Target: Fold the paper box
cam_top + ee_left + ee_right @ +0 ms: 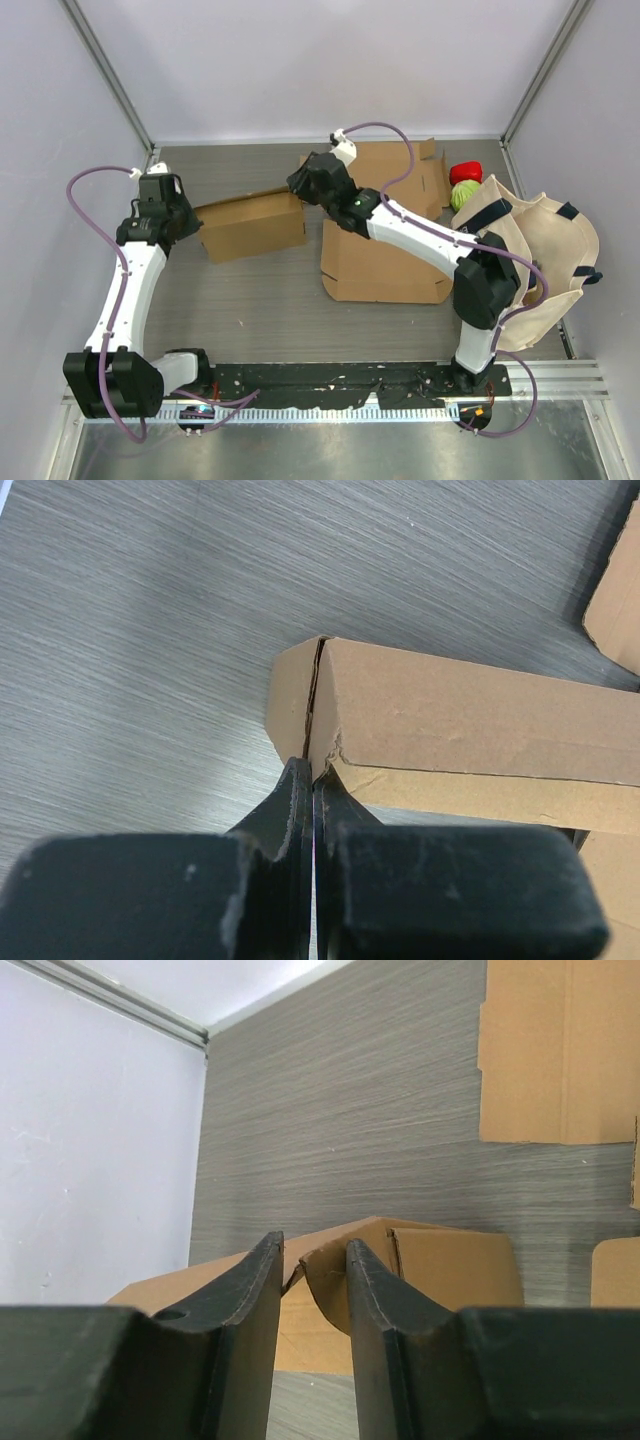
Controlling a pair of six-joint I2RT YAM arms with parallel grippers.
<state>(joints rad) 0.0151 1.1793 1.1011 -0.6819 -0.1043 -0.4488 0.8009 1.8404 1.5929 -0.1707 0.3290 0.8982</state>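
A partly folded brown paper box (252, 226) lies on the table at centre left. My left gripper (193, 222) is at its left end. In the left wrist view the gripper (312, 772) is shut, its tips pinching the box's (470, 720) corner edge. My right gripper (299, 190) is at the box's right end. In the right wrist view it (313, 1242) is open, and its fingers straddle a curled flap (328, 1265) of the box (450, 1265) without clamping it.
A flat cardboard sheet (385, 265) lies right of the box under the right arm, with another (425, 175) behind it. A beige tote bag (545, 255) sits at the right edge, with a red object (465, 172) and a green object (460, 195) beside it.
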